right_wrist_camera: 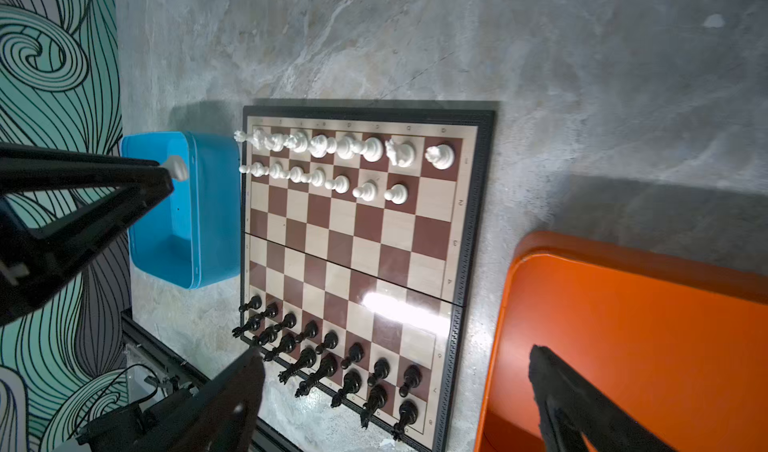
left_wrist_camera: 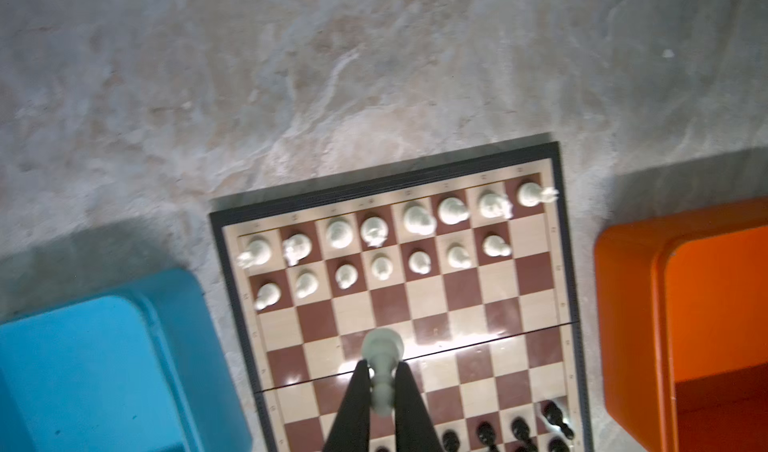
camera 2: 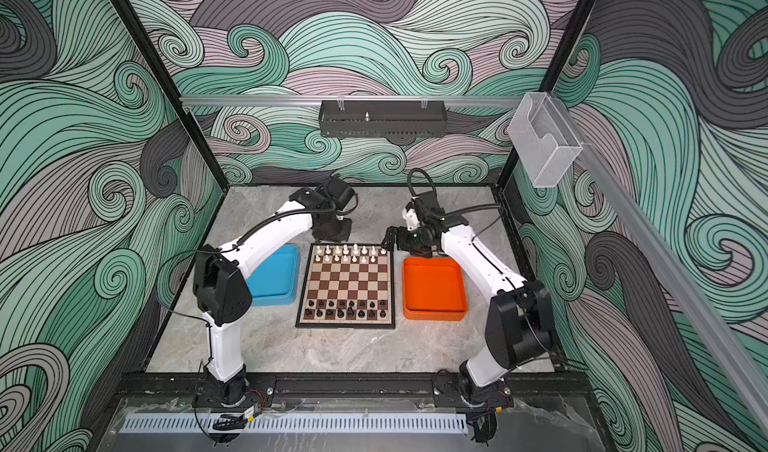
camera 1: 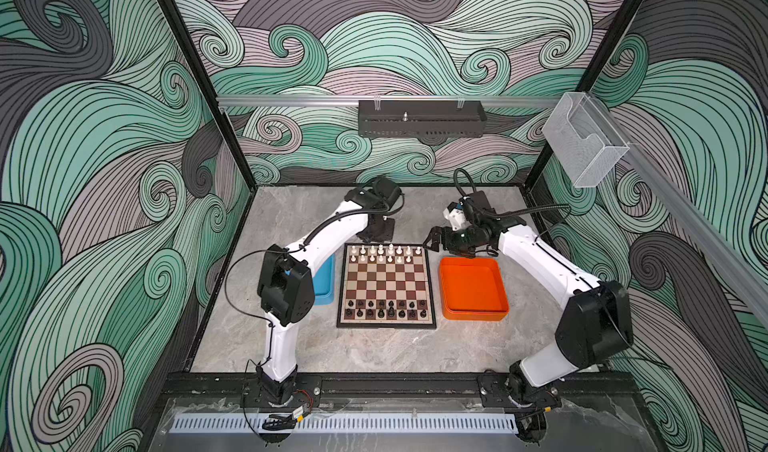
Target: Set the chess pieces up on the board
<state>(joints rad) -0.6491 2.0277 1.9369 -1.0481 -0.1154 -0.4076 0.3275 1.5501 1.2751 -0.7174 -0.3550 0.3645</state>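
Chess pieces [left_wrist_camera: 419, 261]: white ones stand on the board [left_wrist_camera: 428, 300] in two rows at the edge nearest both grippers, eight behind and seven pawns in front. Black ones fill two rows at the edge farthest from them. Left gripper [left_wrist_camera: 382, 367] is clenched on a white pawn [left_wrist_camera: 382, 348], base sticking out past the fingertips. Right gripper [camera 1: 431, 241] is released, jaws wide, beside the board corner with the orange tray [camera 1: 473, 300] near it.

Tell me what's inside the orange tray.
Nothing shows inside the orange tray: only bare orange floor in both top views. The right arm covers a sliver of its far edge, so that strip is unseen.
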